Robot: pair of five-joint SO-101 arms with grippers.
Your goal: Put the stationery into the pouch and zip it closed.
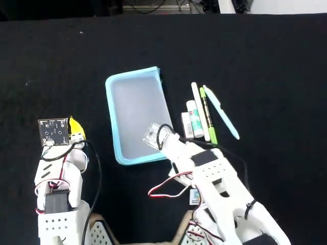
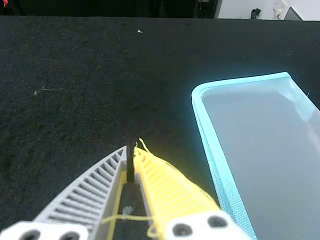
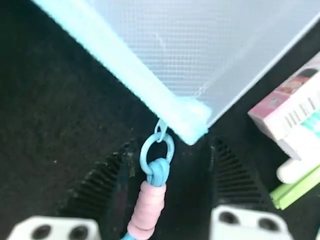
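Note:
A light blue mesh pouch [image 1: 135,115] lies flat mid-table. Beside its right edge lie the stationery: a white pen [image 1: 199,109], a green highlighter [image 1: 208,116], a blue pen [image 1: 222,113], a glue stick [image 1: 194,118] and a small eraser box [image 1: 187,125]. My right gripper [image 3: 172,145] is open at the pouch's near right corner [image 3: 192,122]. The zip pull's blue ring and pink bead [image 3: 154,180] lie between its black fingers [image 3: 100,185], untouched. My left gripper [image 2: 131,150] is shut and holds nothing, well above the cloth left of the pouch [image 2: 260,150].
Black cloth [image 1: 255,56] covers the whole table, with open room at the back and far right. The right arm's body and its red and black cables [image 1: 168,189] lie over the near edge, by a small printed card [image 1: 194,197].

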